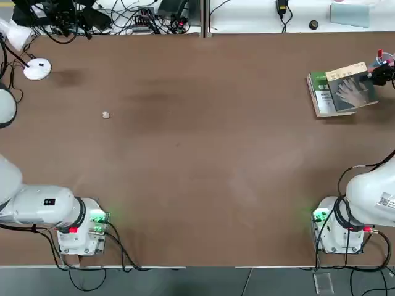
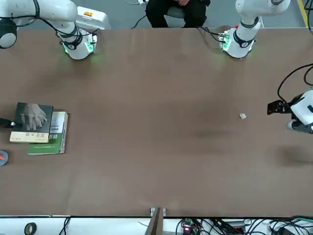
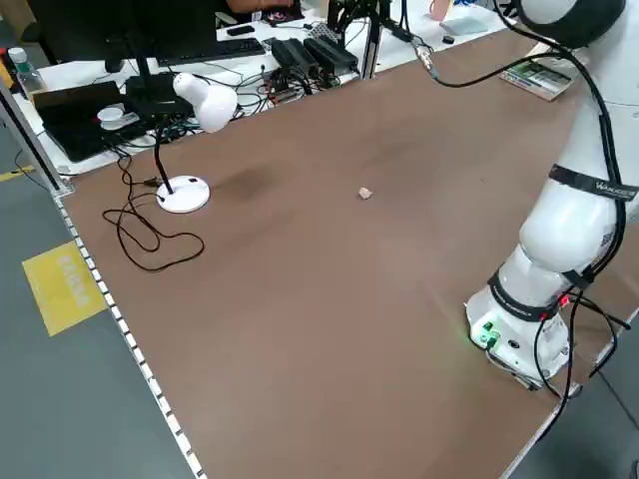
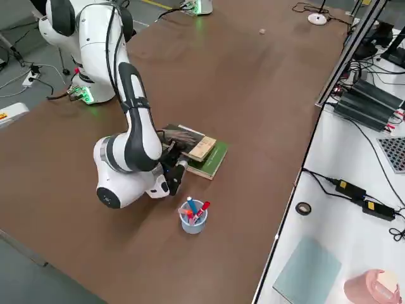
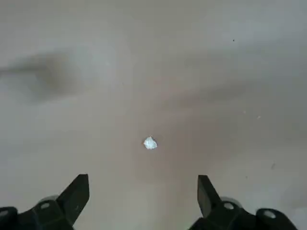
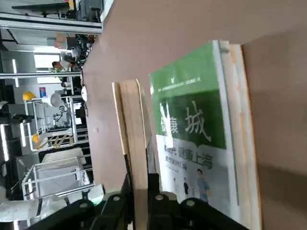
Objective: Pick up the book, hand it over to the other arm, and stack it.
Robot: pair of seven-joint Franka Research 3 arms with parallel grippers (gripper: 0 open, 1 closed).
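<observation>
The front view alone shows one seated person [image 2: 177, 10], behind the near edge of the table [image 1: 185, 160]. At this edge stand the two arm bases, one toward each near corner. The left gripper [image 5: 144, 178] is cut away from the top view, but the front view finds it above the table toward its left edge, and its own wrist view shows it released, its two fingers wide apart with nothing between. One small white scrap [image 1: 105, 115] lies on the table, between its middle and its far left corner. There are two books near the far right corner: the dark book [image 1: 352, 88], which the right gripper [image 6: 140, 178] is grasping by its edge, and the green-and-white book [image 1: 323, 92], partly covered by it from above. If these two touch, I cannot tell. The right wrist view shows the fingers on both covers, what the top view does not. Close to the right edge is one pen cup [image 4: 193, 217], whole only in the right side view. One lamp [image 3: 183, 194] stands near the far left corner. Farthest, on the white desk [image 4: 342, 209], there is one pink cup [image 4: 372, 286], seen from the right and left sides.
</observation>
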